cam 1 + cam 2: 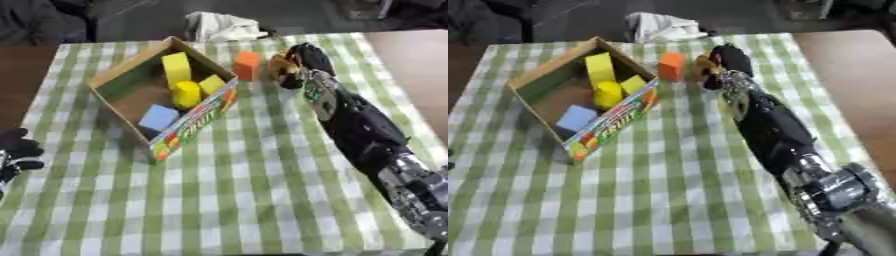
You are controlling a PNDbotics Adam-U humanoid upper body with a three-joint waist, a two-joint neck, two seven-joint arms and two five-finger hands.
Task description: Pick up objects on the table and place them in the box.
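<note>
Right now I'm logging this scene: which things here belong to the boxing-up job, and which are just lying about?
Job:
- box
- orange block beside it
- yellow blocks and blue block inside
- right hand, something yellowish at its fingers
- left hand, idle at the left edge

Lying about:
- white cloth
- checked tablecloth

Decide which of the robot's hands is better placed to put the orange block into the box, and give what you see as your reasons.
The right hand. It reaches across the table and sits just beside the orange block, next to the box. The left hand rests at the table's near left edge, far from the block.
</note>
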